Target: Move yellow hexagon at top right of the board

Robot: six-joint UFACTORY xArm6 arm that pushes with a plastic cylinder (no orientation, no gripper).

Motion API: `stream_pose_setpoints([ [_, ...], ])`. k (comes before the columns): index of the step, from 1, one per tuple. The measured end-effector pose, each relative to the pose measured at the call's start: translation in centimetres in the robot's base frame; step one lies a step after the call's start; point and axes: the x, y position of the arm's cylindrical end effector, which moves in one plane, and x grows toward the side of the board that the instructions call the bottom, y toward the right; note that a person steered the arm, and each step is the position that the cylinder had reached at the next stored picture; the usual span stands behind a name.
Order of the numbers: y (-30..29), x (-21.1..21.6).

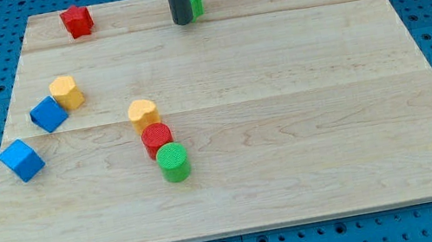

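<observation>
The yellow hexagon (67, 92) lies at the view's left on the wooden board (304, 124), touching a blue block (49, 114) at its lower left. My tip (182, 23) is near the board's top edge at the centre, far to the upper right of the hexagon and apart from it. A green block (195, 3) sits right behind the rod on its right, partly hidden. A second yellow block (144, 114), rounded in shape, lies nearer the board's middle.
A red block (77, 21) sits at the top left. A blue cube (22, 159) lies at the left edge. A red cylinder (156, 138) and a green cylinder (174, 161) form a touching line below the rounded yellow block.
</observation>
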Motion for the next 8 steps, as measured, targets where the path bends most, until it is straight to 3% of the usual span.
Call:
stream_pose_setpoints([
  [1,0.0,0.8],
  [3,-10.4,7.4],
  [6,-24.7,8.0],
  [7,-23.3,14.1],
  [8,-17.9,12.4],
])
